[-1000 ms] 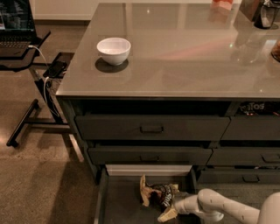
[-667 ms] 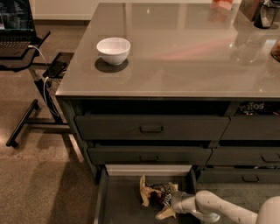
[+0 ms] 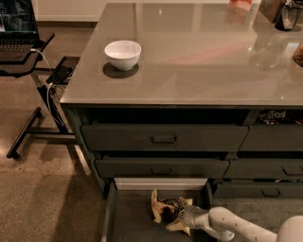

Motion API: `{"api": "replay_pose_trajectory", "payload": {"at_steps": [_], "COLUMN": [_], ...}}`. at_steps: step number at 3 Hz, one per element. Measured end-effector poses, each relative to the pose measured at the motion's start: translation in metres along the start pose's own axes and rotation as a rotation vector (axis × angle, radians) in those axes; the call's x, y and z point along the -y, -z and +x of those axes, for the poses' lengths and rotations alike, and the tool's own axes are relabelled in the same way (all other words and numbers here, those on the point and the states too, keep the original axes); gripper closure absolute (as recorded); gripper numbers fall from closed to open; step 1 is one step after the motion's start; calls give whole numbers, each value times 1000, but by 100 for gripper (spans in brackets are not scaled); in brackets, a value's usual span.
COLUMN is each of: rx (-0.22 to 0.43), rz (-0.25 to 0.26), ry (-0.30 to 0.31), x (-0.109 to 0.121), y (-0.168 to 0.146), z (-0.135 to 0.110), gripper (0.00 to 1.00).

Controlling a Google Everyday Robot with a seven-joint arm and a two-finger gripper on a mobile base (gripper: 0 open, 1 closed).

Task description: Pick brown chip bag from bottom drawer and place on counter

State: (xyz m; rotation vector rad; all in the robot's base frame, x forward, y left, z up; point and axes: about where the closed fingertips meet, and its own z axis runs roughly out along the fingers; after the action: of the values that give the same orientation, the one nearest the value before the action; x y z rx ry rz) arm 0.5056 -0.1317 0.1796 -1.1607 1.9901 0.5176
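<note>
- Standing on the counter (image 3: 199,61) are a white bowl (image 3: 122,53) near the left front corner and, along the far edge, an orange item (image 3: 240,4) and a dark vessel (image 3: 289,16); all are well apart from the drawers.
- To the left of the island, a black laptop stand (image 3: 23,64) carries an open laptop (image 3: 16,23), and a small dark device (image 3: 59,74) lies on its side shelf.
- Two handled drawers, the upper drawer (image 3: 163,138) and the middle drawer (image 3: 161,168), sit closed above the bottom drawer (image 3: 132,222), which is pulled out with its dark floor exposed. Their fronts overhang its pale rear edge.
- The brown chip bag (image 3: 163,211) lies crumpled on the drawer floor, near the middle and towards the rear.
- The gripper (image 3: 179,216) reaches in from the lower right on its white arm (image 3: 236,227). It meets the bag's right side and overlaps its tan edge.
- The gripper is not yet closed on the bag but merely against it, still mostly open; whether it is starting to close cannot be told.
- Compared with one second ago, the bag is in much the same spot in the drawer. The gripper appears to sit slightly farther left, deeper into the bag. The bowl and the drawers are unchanged.
</note>
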Motion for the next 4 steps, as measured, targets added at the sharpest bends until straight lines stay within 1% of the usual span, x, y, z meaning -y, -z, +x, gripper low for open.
{"api": "replay_pose_trajectory", "payload": {"at_steps": [3,4], "rx": [0,0], "rz": [0,0], "ry": [0,0], "x": [0,0], "y": [0,0], "z": [0,0], "gripper": [83,100]}}
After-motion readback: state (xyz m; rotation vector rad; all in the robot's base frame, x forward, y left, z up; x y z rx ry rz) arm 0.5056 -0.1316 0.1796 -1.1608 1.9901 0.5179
